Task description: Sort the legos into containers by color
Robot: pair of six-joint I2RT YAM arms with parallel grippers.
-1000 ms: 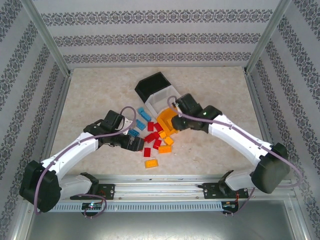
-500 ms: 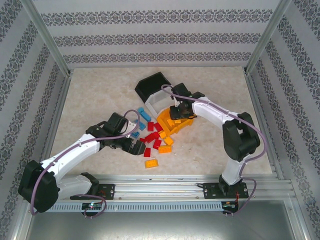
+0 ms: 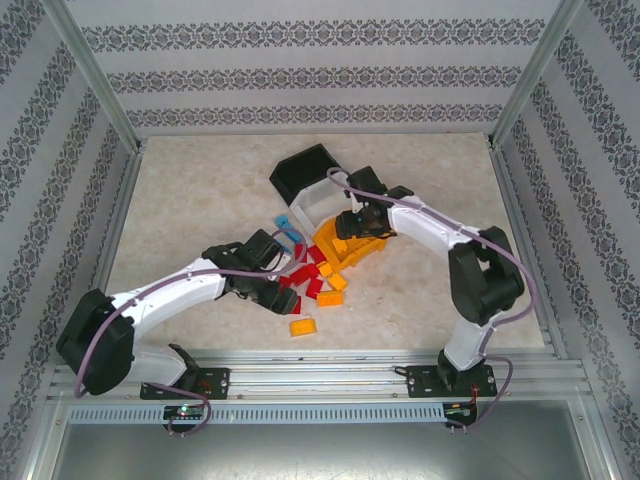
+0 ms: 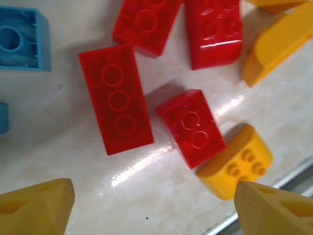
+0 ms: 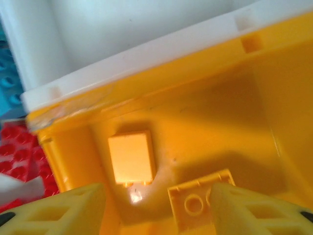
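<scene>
Legos point(image 3: 305, 272) on marbled table point(image 3: 200, 190), patterned walls point(image 3: 320, 80), left claw point(image 4: 155, 208) and right claw point(image 5: 156, 205) spread, seemingly empty

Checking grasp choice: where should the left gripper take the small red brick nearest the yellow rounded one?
Likely from above, pinching the small red brick across its long sides: both face bare table, while a yellow rounded brick crowds one short end.

Black bin point(image 3: 300, 172), white bin point(image 3: 318, 203), orange-yellow bin point(image 3: 330, 243) touching in a diagonal row. Two orange bricks point(image 5: 131, 157) inside the orange-yellow one. Red legos point(image 3: 305, 272) scattered just beside it, blue legos point(image 3: 285, 221) further left.
</scene>
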